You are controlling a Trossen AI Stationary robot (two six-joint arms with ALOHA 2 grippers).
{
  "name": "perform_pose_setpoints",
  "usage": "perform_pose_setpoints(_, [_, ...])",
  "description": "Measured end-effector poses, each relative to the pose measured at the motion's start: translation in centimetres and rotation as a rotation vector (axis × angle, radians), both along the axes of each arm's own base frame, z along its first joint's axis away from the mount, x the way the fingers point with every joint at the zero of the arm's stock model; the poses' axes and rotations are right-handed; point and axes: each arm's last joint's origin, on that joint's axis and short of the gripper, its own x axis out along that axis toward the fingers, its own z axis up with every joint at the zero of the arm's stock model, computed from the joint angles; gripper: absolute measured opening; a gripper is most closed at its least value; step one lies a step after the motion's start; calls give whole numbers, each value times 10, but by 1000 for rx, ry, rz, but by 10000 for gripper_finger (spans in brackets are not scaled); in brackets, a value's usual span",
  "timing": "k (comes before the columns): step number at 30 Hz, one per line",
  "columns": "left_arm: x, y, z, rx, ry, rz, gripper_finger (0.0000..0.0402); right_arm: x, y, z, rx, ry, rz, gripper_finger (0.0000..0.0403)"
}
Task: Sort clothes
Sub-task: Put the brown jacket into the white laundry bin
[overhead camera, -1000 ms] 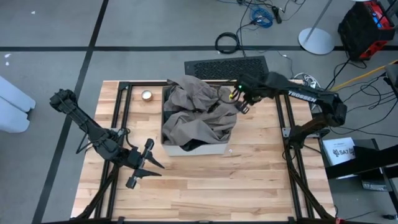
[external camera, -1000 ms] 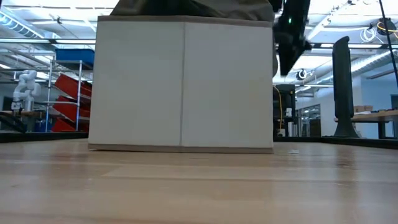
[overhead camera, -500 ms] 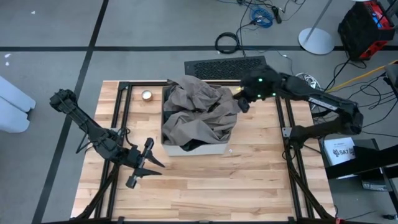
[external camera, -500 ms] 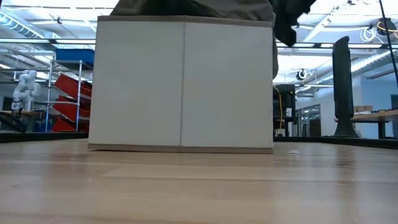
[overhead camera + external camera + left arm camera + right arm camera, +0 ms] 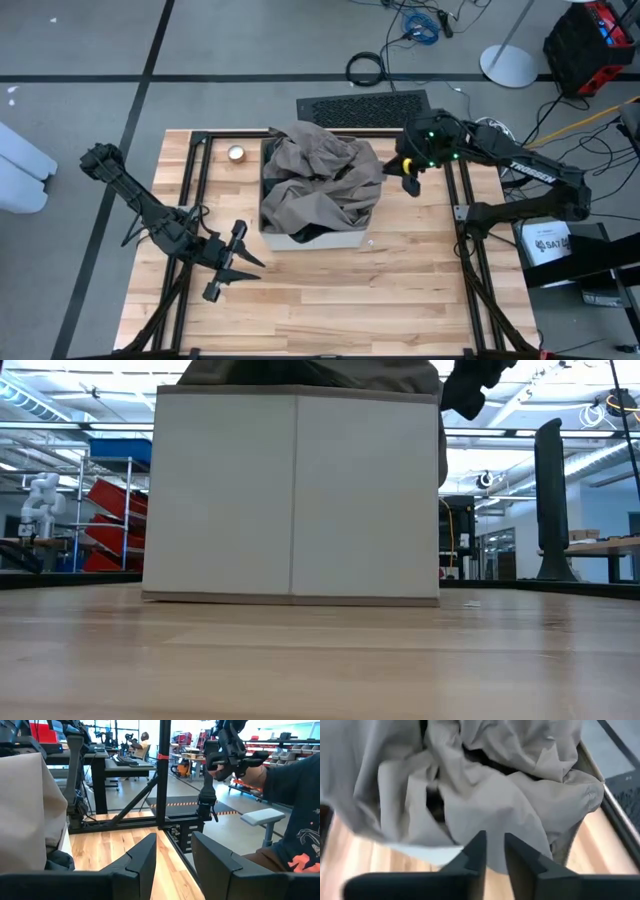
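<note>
Wooden planks form the table [image 5: 300,300], which stands on a grey floor and carries one square box [image 5: 315,238] near its far middle. Every garment visible is inside or draped over that box: a khaki-tan garment [image 5: 315,180] lies heaped across the top, and a dark garment [image 5: 312,232] shows beneath it at the near edge. No item of clothing lies on the table outside the box, so by this evidence no sorted pile exists yet and the task appears to be at its beginning, with all clothes left to remove and separate. The right hand [image 5: 408,178] hovers just beside the right edge of the box, above the table; its fingers [image 5: 475,851] stand a narrow gap apart and hold nothing, with the khaki-tan fabric directly ahead of them. The left hand [image 5: 228,265] waits over the near left part of the table, well apart from the box, its fingers spread moderately and empty.
</note>
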Motion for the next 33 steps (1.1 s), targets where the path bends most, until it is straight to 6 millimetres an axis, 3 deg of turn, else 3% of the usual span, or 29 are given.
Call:
perform_pose_setpoints(10, [0, 0, 1, -5, -10, 0, 132, -3, 3, -10, -154, 137, 127, 225])
perform_pose_setpoints(15, [0, 0, 1, -4, -10, 0, 132, -2, 1, -18, -198, 236, 135, 281])
perform_pose_setpoints(19, [0, 0, 1, 0, -12, 1, 132, 5, -2, -23, -273, 287, 72, 294])
perform_pose_setpoints(27, [0, 0, 1, 3, -13, 4, 132, 27, -2, -56, -312, 328, 76, 292])
perform_pose_setpoints(33, [0, 0, 2, 18, -25, 9, 132, 35, -7, -60, -332, 330, -45, 270])
